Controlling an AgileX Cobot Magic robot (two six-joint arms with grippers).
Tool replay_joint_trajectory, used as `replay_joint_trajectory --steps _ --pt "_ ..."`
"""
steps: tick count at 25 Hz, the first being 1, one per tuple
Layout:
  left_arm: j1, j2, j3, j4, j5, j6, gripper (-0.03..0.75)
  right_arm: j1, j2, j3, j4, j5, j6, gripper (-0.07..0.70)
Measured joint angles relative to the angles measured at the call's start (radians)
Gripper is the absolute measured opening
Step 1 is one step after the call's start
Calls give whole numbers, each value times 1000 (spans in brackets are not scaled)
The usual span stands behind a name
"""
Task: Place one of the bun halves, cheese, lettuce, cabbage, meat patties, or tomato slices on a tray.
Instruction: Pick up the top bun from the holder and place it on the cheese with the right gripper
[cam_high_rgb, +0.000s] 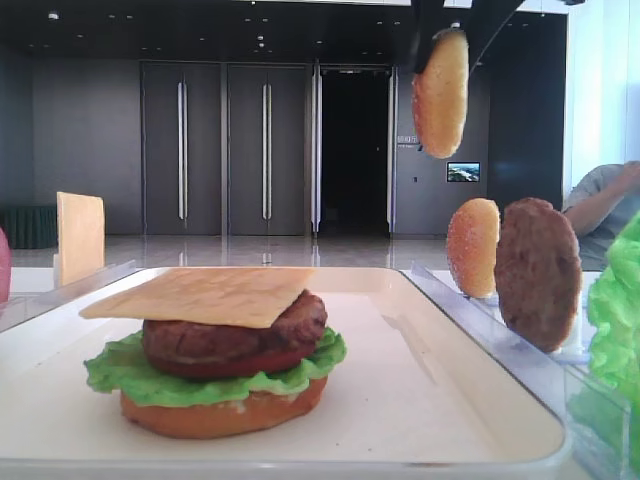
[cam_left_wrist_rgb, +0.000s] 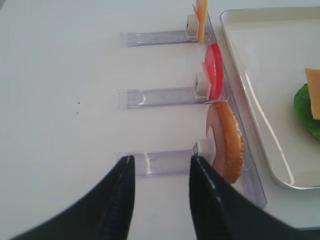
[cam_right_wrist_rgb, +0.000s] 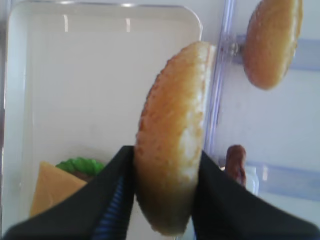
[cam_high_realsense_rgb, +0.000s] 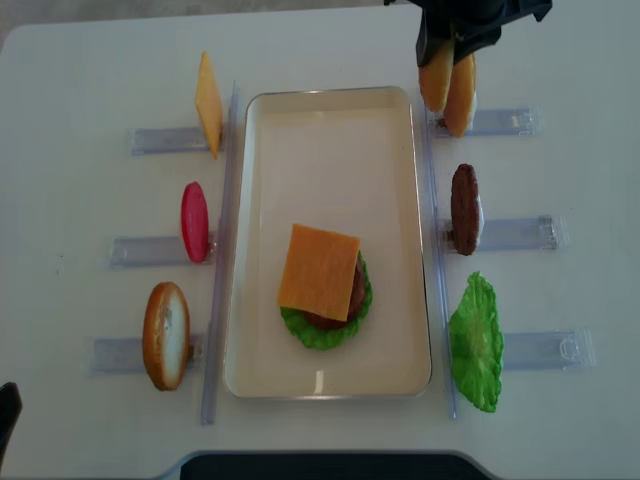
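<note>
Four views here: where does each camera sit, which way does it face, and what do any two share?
Exterior high: low at the tray's edge, facing level at the burger; right hand overhead.
Realsense: overhead, facing straight down; right hand at top.
Right wrist: on the right hand, facing down; fingers clamp a bun half.
Left wrist: on the left hand, facing the left racks; fingers apart.
Both wrist views share the tray.

No text, label, brand or number is legible anywhere; a small wall plaque (cam_high_rgb: 406, 139) is too blurred to read.
</note>
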Motion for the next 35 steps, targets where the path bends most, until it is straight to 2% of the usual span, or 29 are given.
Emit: replay_joint_trajectory --steps 8,18,22,27,31,35 --pt "0 0 0 0 0 0 282 134 -167 224 -32 1 94 262" --pt "0 0 0 0 0 0 282 328 -288 433 -24 2 166 261" --pt "0 0 0 0 0 0 282 364 -323 497 21 1 166 261" --pt "0 0 0 0 0 0 282 368 -330 538 34 -24 166 261" --pt "0 0 0 1 0 0 282 368 -330 542 95 -64 95 260" --pt "0 0 0 1 0 0 282 368 -330 542 266 -145 -82 260"
